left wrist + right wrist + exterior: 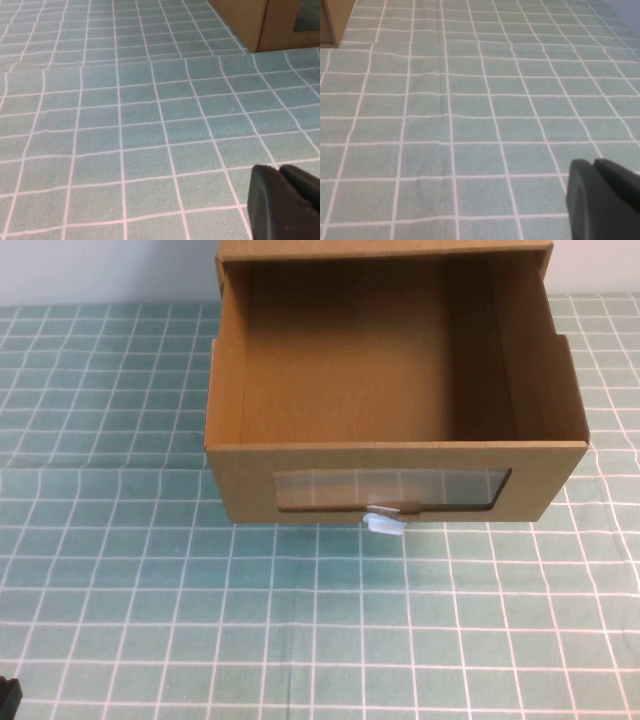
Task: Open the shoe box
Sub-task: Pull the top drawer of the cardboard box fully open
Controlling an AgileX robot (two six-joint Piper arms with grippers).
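two idle grippers, one shoe box standing open

begins at the left with the left gripper [279, 170], hanging low over the tablecloth [300, 620], dark fingers pressed together on nothing; well apart from the box, with only a brown corner showing ahead in the wrist view, so judged parked out of the way

moves to the middle and far side of the table for the shoe box [540, 480]: hinged-lid type, with the lid swung up and standing at the back and the inside bare to the camera, so reads as open or all but open. plain brown corrugated card, matt, with crisp square edges; cut in front with a long window [390, 488] of clear film, with the grid faintly visible through it. small white tab [384, 524] just under the window, touching the lower edge, likely the pull and hence turned to face the arms

ends at the right with the right gripper [594, 162], likewise low over soft green cloth with white grid lines and a few creases, fingers closed tight and holding nothing, away from the box
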